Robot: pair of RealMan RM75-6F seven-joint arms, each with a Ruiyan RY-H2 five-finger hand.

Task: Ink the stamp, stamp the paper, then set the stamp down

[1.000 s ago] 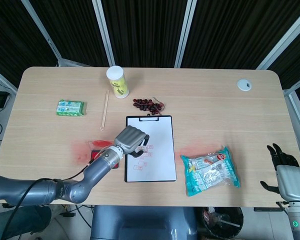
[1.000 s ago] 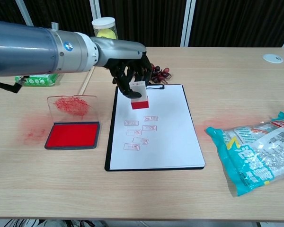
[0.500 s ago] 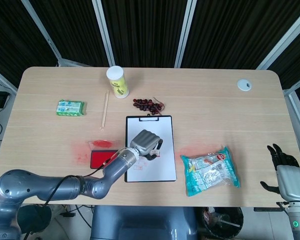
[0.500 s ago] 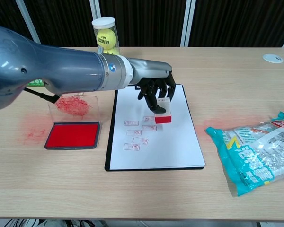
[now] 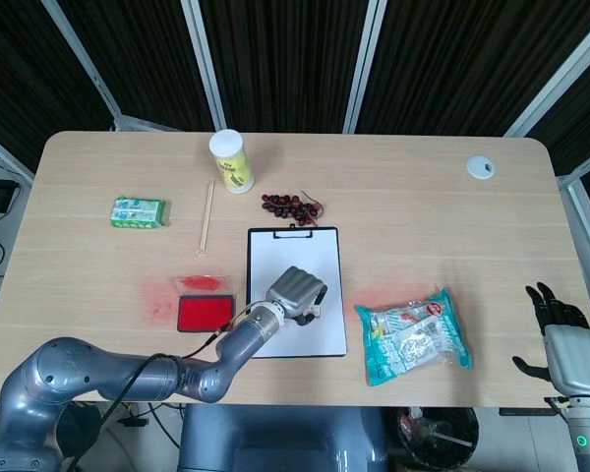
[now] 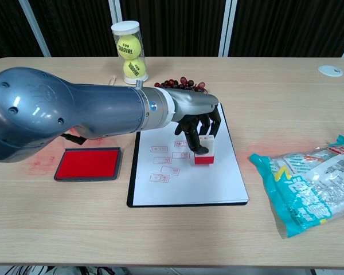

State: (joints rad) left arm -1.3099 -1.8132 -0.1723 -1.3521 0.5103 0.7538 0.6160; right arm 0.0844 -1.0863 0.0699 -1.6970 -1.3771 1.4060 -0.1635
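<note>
The left hand (image 6: 199, 127) has its fingers closed around the upper part of the stamp (image 6: 204, 152) and holds it from above, with the red base of the stamp down on the paper (image 6: 218, 183). In the chest view the base seems to touch the sheet, at the right of the group of red marks (image 6: 171, 159) that are already printed there, but I cannot tell how hard it presses.

My judgement is that the step in hand is the stamping itself. To do it well, the hand should push straight down with the base flat, so that all edges print equally. It should not slide or rock sideways, because this would smear the ink. After the press it is better to lift straight up, and the clipboard (image 6: 135, 166) under the paper should not move with it.

The stamp is beyond the palm, between the fingertips, so in the head view the left hand (image 5: 298, 291) covers it almost completely. The ink pad (image 6: 89, 164) lies open on the table (image 6: 172, 235) at the left of the clipboard, just beside it, partly behind the arm. A free place on the table near the pad would probably be suitable for setting the stamp down.

The right hand (image 5: 560, 339) rests well apart at the right edge of the table, fingers spread, holding nothing.
</note>
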